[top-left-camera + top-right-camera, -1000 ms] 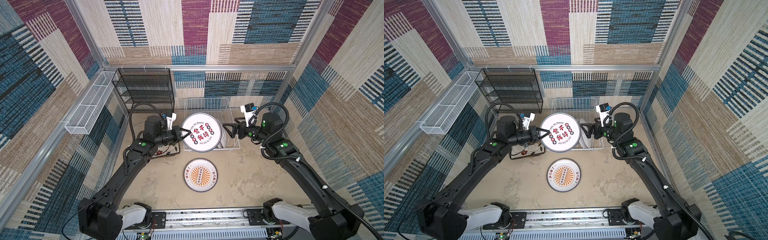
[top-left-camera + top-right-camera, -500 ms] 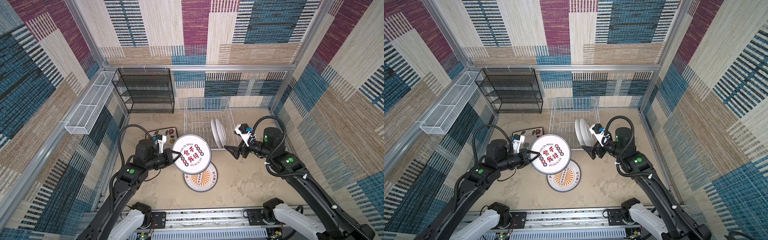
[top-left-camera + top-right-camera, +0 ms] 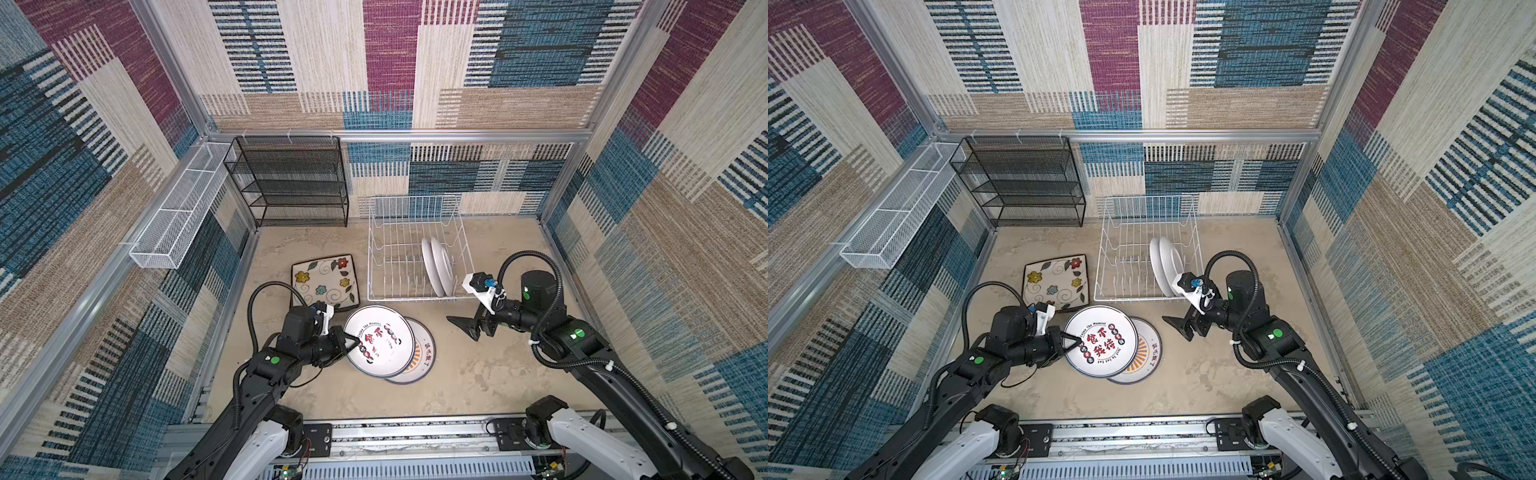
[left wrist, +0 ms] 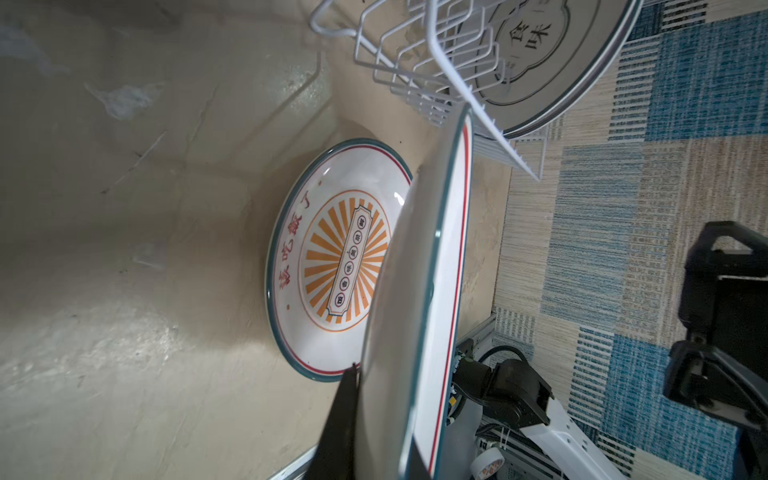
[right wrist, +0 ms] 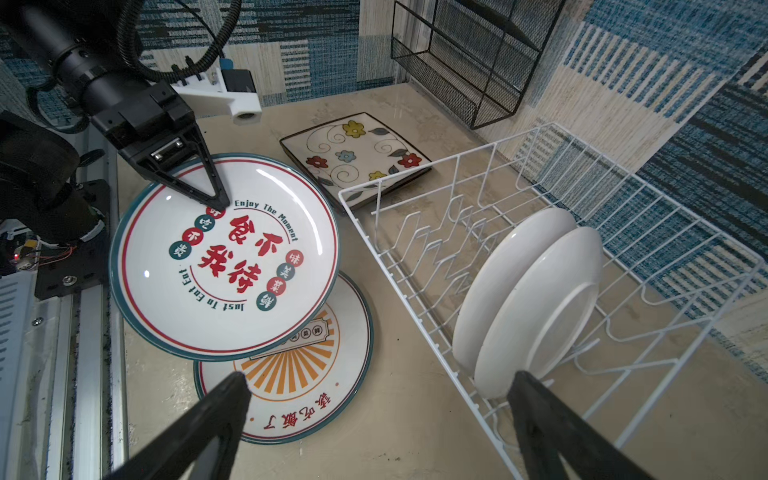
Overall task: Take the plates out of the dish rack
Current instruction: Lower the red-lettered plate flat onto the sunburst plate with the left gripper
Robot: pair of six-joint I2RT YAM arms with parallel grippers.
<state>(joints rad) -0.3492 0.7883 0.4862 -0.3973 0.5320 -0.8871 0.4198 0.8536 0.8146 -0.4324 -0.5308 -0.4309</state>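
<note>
Top views: red-print round plate point(image 3: 380, 347) brought down from rack height, now low over orange round plate point(image 3: 420, 358) on table point(image 3: 478, 374), near left of dish rack point(image 3: 415, 298); left gripper point(image 3: 353, 340) clamped on its rim. Right gripper point(image 3: 469, 328) drawn back, jaws apart, empty. Yet to unload, upright at rack's right end: two round plates point(image 3: 438, 266).

Dish rack point(image 3: 413, 208): white coated wire. Beside it, glossy smooth plate point(image 5: 224, 257). Under it, matt mottled table point(image 3: 478, 374).
</note>
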